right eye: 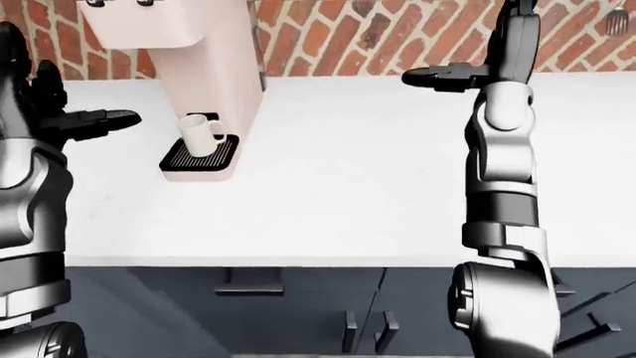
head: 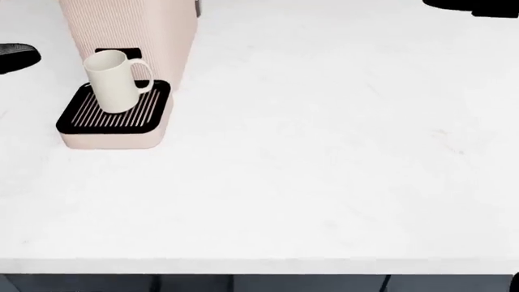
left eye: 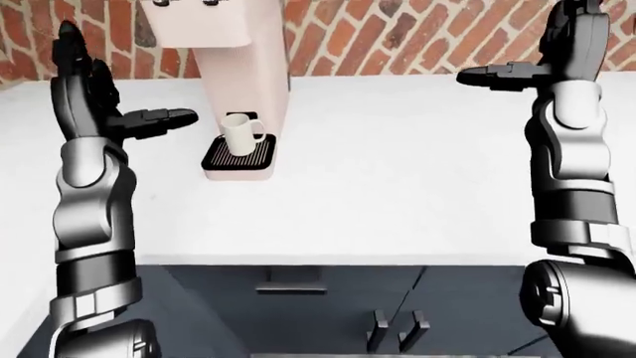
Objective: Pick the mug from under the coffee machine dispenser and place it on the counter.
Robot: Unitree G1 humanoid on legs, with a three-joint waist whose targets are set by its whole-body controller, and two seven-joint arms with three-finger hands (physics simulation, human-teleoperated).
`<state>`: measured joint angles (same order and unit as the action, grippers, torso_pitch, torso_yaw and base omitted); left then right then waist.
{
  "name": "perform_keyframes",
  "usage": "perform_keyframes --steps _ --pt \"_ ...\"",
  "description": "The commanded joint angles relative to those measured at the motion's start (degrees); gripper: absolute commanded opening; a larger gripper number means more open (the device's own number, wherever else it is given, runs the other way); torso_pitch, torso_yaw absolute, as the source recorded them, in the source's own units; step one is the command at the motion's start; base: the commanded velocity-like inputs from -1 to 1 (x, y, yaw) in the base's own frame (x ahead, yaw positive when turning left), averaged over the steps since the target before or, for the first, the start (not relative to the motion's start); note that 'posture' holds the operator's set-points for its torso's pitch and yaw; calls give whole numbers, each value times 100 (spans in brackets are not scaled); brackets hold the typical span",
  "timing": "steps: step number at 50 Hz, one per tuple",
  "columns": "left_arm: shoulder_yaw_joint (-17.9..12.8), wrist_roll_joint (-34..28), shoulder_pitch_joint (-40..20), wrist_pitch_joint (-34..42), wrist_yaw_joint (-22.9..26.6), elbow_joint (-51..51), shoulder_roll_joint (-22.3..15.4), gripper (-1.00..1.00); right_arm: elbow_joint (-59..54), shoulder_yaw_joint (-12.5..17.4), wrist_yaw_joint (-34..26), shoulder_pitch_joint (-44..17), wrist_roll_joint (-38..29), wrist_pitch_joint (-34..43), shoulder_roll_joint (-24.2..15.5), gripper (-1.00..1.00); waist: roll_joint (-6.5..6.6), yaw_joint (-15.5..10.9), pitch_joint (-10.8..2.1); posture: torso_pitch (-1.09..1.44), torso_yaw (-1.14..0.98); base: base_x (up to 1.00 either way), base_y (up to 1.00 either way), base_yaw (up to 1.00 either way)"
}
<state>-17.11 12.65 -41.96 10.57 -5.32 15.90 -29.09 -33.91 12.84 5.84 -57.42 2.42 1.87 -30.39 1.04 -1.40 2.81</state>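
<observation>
A cream mug [head: 114, 74] stands upright on the black grated drip tray [head: 121, 115] of the pink coffee machine [left eye: 244, 52], its handle turned to the view's right. My left hand [left eye: 149, 119] is raised to the left of the mug, open, with one finger pointing toward it across a clear gap. That hand shows in the head view only as a dark tip [head: 16, 58] at the left edge. My right hand [left eye: 492, 74] is held high at the right, open and empty, far from the mug.
The white counter [head: 324, 158] spreads wide to the right of the machine. A brick wall [left eye: 397, 30] rises behind it. Dark cabinet fronts with bar handles [left eye: 288, 287] run below the counter edge.
</observation>
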Motion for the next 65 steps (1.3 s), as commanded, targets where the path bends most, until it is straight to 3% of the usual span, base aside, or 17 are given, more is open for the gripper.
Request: perform_keyframes --steps 1,6,10,15,25,36,56,65 --pt "-53 61 -197 -60 -20 -187 -63 100 231 76 127 -201 -21 -188 -108 100 0 38 -152 0 0 0 0 0" --pt "-93 282 -241 164 -200 -170 -30 100 263 23 194 -154 -172 -485 -59 100 59 143 -147 0 0 0 0 0" --pt "-22 171 -205 185 -532 -129 -22 100 415 41 -56 -94 -43 -150 -80 100 75 214 -161 0 0 0 0 0" --pt "-108 172 -175 901 -1041 -362 26 100 439 70 -72 -93 -20 -70 -78 100 70 258 -187 0 0 0 0 0" --pt "-85 368 -204 1410 -1652 -549 146 100 517 70 -83 -110 6 69 -96 100 19 238 -219 0 0 0 0 0" --pt "42 964 134 1702 -2121 -719 697 100 577 83 -82 -49 37 157 -69 100 -66 161 -241 0 0 0 0 0" --pt "362 206 68 2120 -2968 -853 1095 100 518 89 -67 -104 77 150 -98 100 -121 152 -263 0 0 0 0 0" --pt "394 120 -106 2172 -3073 -794 1192 100 519 93 -65 -91 89 154 -107 100 -137 152 -260 0 0 0 0 0"
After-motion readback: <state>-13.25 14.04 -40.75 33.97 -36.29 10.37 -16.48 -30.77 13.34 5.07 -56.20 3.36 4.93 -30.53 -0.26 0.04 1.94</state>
